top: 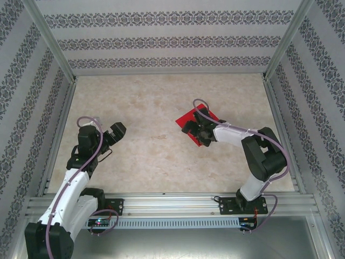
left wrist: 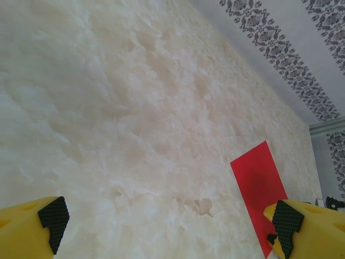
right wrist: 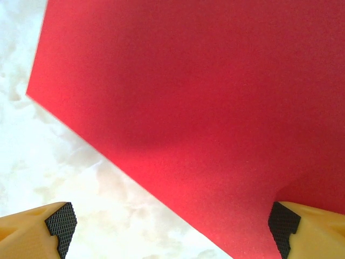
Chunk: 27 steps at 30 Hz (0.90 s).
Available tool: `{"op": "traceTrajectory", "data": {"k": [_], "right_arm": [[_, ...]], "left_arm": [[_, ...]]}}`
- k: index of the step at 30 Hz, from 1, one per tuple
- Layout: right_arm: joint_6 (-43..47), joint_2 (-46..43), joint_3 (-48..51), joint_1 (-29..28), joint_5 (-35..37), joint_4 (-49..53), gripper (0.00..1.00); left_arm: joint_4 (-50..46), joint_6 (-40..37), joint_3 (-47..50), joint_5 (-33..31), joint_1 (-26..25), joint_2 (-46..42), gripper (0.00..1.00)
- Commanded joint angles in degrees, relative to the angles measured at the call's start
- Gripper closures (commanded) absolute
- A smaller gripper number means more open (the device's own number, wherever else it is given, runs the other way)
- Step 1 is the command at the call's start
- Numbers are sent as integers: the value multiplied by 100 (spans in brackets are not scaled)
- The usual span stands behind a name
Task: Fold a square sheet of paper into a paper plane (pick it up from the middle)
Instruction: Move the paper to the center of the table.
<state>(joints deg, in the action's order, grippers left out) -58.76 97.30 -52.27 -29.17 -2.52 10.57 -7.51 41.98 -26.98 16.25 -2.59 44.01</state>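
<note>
The square sheet of paper [top: 204,114] is bright red and lies flat on the marble-look table [top: 151,102], right of centre. My right gripper [top: 194,131] hovers low over its near edge, jaws open. In the right wrist view the sheet [right wrist: 205,97] fills the upper part; one pad [right wrist: 283,222] is over the red paper, the other pad [right wrist: 61,222] is over bare table, and nothing is between them [right wrist: 172,229]. My left gripper [top: 117,130] stands open at the left, apart from the sheet. Its wrist view shows the red sheet [left wrist: 257,181] far off beside one fingertip [left wrist: 285,221], with bare table between the fingers [left wrist: 170,220].
Aluminium frame posts [top: 59,54] and patterned walls [top: 161,43] close in the table on three sides. A metal rail [top: 172,202] with both arm bases runs along the near edge. Bare table lies between the two grippers.
</note>
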Motion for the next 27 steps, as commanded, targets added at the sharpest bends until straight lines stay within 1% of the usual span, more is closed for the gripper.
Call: {"op": "traceTrajectory", "data": {"k": [1,3,7,10,11,15,18,20,24,27], "right_arm": [[-972,158,227,-525,264,-148,4],[-1181,183,104,-804,407,-187,4],[-1270,191,-254,-1102,588,-16,3],[-1011,-3,-430,-1107,592,118,3],[-786,-118,-505,-1085,619,192,3],[406,-476,-808,-840,664,480,3],[1111,-431,-896,-428,231,465,3],[1348,-286,-945,-121,-78,475,3],[1623,-41,-981,331,-453,472,3],[1716,109,-997,486,-773,421,3]], "left_arm": [[82,105,111,-165,-49,-127,0],[91,106,104,-156,-46,-108,0],[120,117,102,-73,-41,-65,0],[105,109,92,-3,-48,-58,0],[92,108,89,2,-43,-59,0],[171,233,124,-27,-46,26,0],[111,338,54,28,-55,182,0],[-59,580,-2,-118,-48,282,0],[-208,614,-2,-236,-42,409,0],[-105,594,16,-43,-49,460,0]]}}
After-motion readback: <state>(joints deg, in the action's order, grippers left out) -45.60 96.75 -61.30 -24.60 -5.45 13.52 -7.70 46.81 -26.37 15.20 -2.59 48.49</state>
